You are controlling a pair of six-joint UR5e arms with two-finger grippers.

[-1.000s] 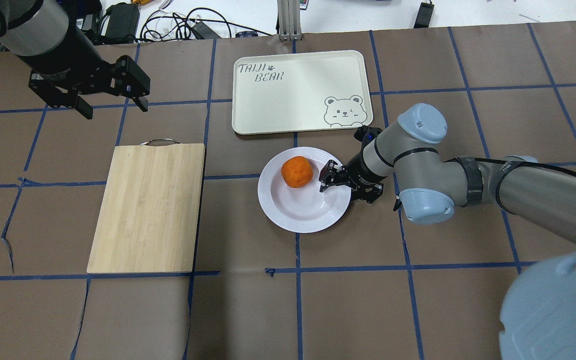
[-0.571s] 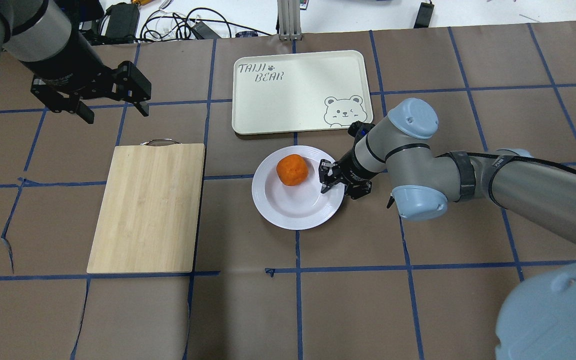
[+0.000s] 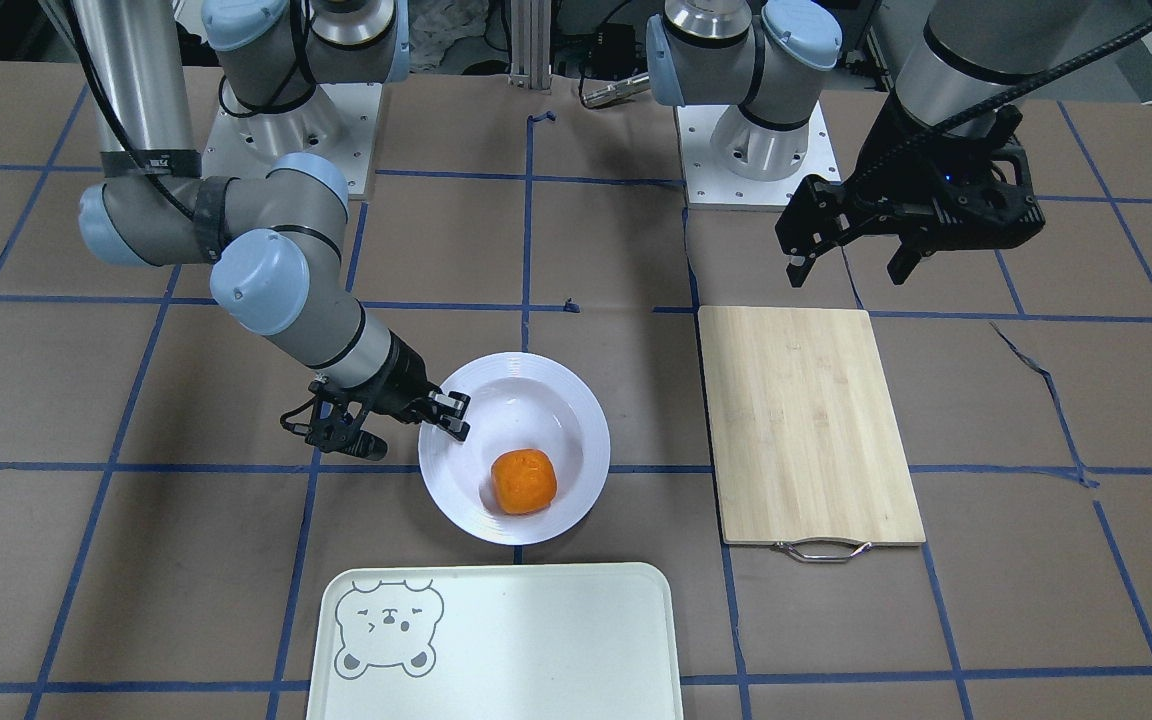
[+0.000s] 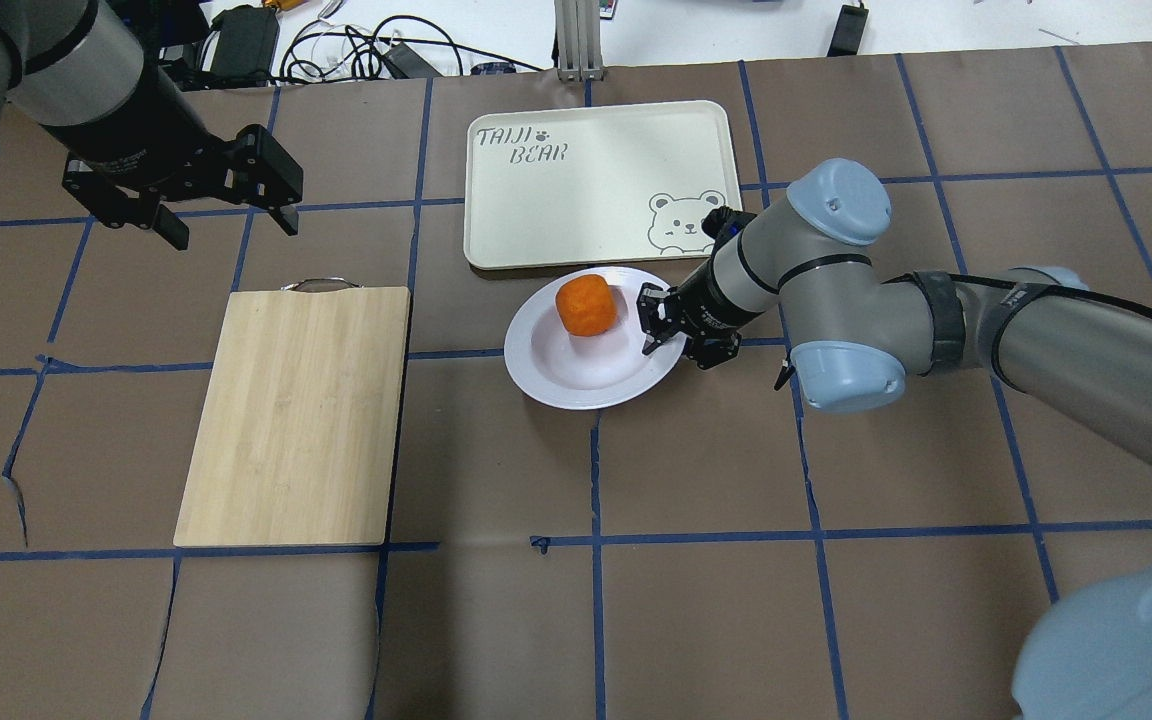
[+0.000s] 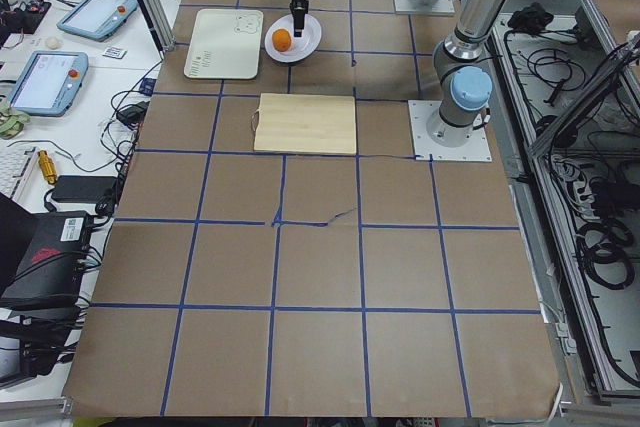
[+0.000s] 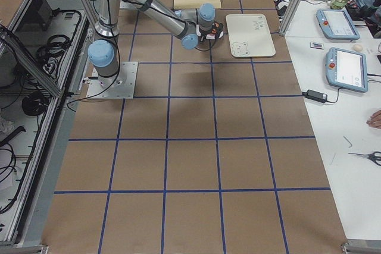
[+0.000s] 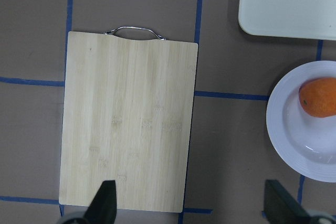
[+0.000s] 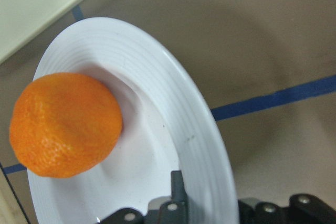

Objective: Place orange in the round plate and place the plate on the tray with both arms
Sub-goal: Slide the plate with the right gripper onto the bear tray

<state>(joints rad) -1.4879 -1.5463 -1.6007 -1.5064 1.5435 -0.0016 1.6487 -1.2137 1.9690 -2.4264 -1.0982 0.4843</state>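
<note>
The orange lies in the well of the white round plate, toward the side facing the tray. My right gripper is shut on the plate's right rim; in the right wrist view one finger presses on the inside of the rim beside the orange. The plate sits just short of the near edge of the pale tray. My left gripper hangs open and empty, beyond the far left corner of the wooden board.
A wooden cutting board with a metal handle lies left of the plate. Cables and devices sit on the white bench behind the tray. In the front-facing view both arm bases stand at the table's far edge, with the tray nearest the camera.
My right gripper has closed on the plate's rim and lifted the plate a little, with the orange in it. The left gripper has barely shifted.
</note>
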